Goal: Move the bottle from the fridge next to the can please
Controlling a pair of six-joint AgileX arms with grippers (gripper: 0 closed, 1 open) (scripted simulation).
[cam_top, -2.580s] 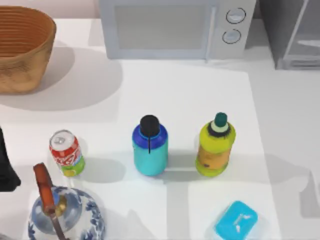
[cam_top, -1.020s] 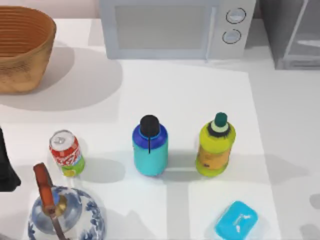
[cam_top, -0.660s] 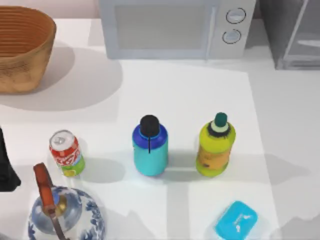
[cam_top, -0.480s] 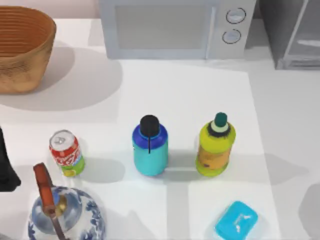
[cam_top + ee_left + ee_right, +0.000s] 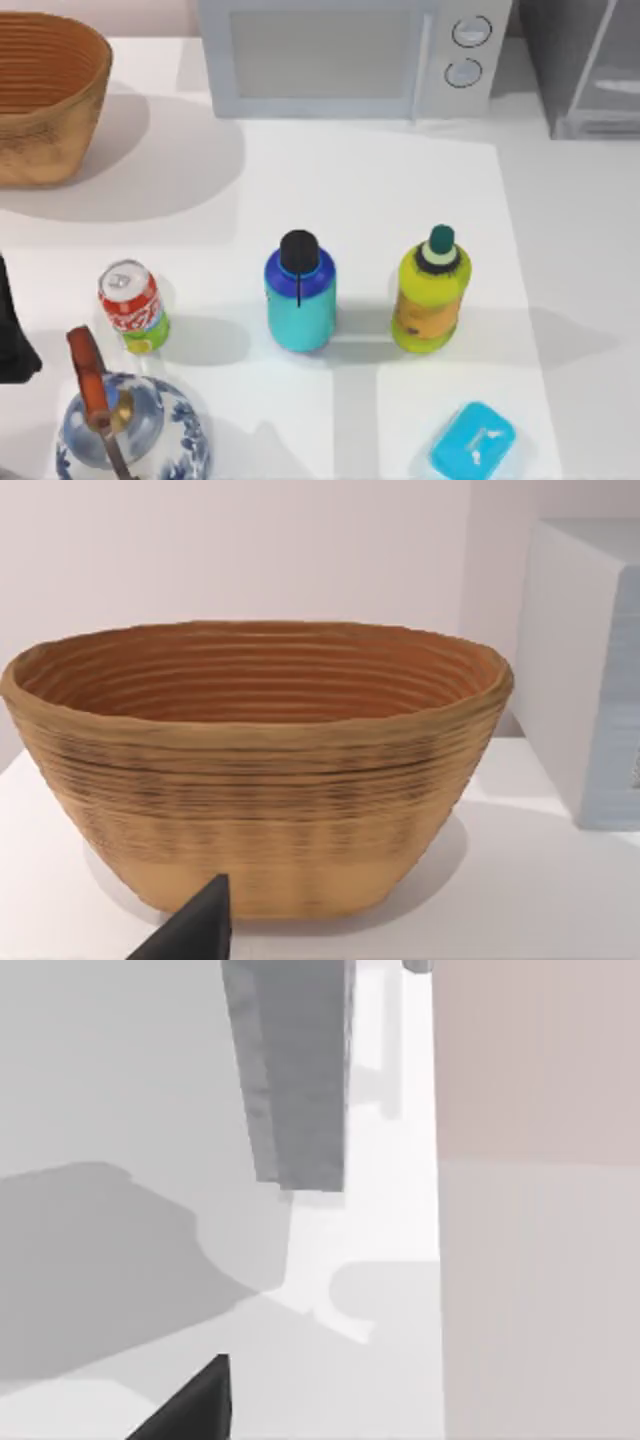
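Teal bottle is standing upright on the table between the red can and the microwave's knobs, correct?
Not quite. In the top view the teal bottle stands upright on the table between the red can and the yellow-green bottle.

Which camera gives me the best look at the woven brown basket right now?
The left wrist view: the woven brown basket faces it whole, with rim, ribbed inside and base all visible. The top view catches the basket cut off at the table's far left corner. The right wrist view faces grey surfaces instead.
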